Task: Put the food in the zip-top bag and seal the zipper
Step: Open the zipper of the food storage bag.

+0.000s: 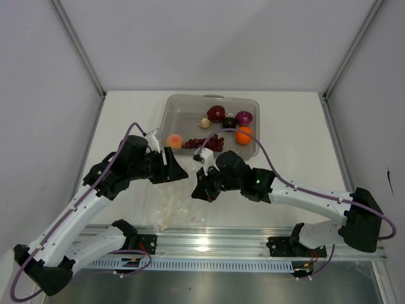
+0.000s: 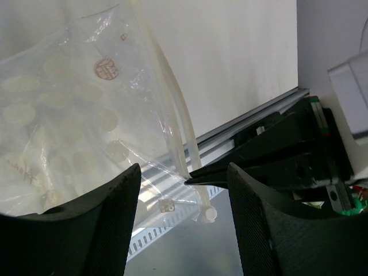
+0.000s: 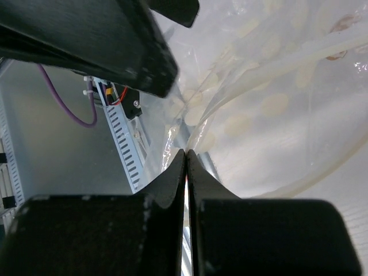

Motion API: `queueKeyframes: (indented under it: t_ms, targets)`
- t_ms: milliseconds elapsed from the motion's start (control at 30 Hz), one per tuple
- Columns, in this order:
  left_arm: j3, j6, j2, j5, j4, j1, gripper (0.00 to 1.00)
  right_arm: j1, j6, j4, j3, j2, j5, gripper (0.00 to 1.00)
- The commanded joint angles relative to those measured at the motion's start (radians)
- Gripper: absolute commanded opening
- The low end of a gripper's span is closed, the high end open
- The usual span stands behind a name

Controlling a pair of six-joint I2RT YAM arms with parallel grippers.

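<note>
The clear zip-top bag [image 1: 168, 206] hangs crinkled between my two grippers above the table's front; no food shows in it. My right gripper [image 1: 197, 192] is shut on the bag's mouth edge, right by the whitish zipper strip [image 3: 322, 49], its fingertips pinched together [image 3: 186, 152]. My left gripper [image 1: 183, 172] is open; in the left wrist view [image 2: 183, 175] its fingers straddle the bag's corner [image 2: 69, 103] without touching it. The orange [image 1: 244, 134], peach [image 1: 174, 140], dark red fruit [image 1: 216, 113], purple ball [image 1: 243, 118], blackish fruit [image 1: 229, 122], beige bulb [image 1: 204, 122] and grape bunch [image 1: 205, 143] lie in the tray.
The grey translucent tray [image 1: 183, 104] stands at the back middle of the table. An aluminium rail [image 1: 253, 237] with the arm bases runs along the near edge. White walls close in the left, right and back.
</note>
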Motion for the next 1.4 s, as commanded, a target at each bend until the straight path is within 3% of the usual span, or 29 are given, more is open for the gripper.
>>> queueKeyframes:
  t_ms: [0, 667, 767, 867, 967, 1000, 1067, 1100, 1167, 1233, 1367]
  targets:
    - [0.043, -0.004, 0.022, -0.048, -0.035, -0.026, 0.65, 0.026, -0.024, -0.001, 0.06, -0.004, 0.078, 0.0]
    - [0.057, -0.001, 0.177, -0.172, -0.016, -0.139, 0.65, 0.092, -0.015, 0.018, 0.09, -0.032, 0.144, 0.0]
    - [0.057, 0.009, 0.191, -0.184, -0.016, -0.146, 0.61, 0.096, -0.015, 0.01, 0.103, -0.022, 0.155, 0.0]
    - [0.054, 0.022, 0.191, -0.187, -0.008, -0.146, 0.45, 0.107, -0.018, -0.004, 0.11, -0.015, 0.176, 0.0]
    - [0.048, 0.032, 0.179, -0.186, 0.006, -0.147, 0.42, 0.115, -0.021, -0.019, 0.118, -0.007, 0.195, 0.0]
    - [0.047, 0.038, 0.177, -0.183, 0.009, -0.146, 0.34, 0.116, -0.02, -0.024, 0.121, -0.007, 0.204, 0.0]
    - [0.042, 0.044, 0.166, -0.178, 0.017, -0.146, 0.3, 0.116, -0.02, -0.041, 0.127, -0.002, 0.213, 0.01]
    - [0.039, 0.049, 0.165, -0.177, 0.02, -0.146, 0.21, 0.118, -0.015, -0.048, 0.135, 0.001, 0.221, 0.03]
    - [0.036, 0.05, 0.16, -0.181, 0.018, -0.146, 0.13, 0.119, -0.015, -0.067, 0.143, 0.005, 0.233, 0.16]
    - [0.034, 0.055, 0.156, -0.183, 0.017, -0.146, 0.1, 0.122, 0.002, -0.089, 0.15, 0.002, 0.27, 0.33]
    - [0.022, 0.059, 0.133, -0.193, 0.014, -0.147, 0.06, 0.122, 0.048, -0.132, 0.152, -0.033, 0.33, 0.47]
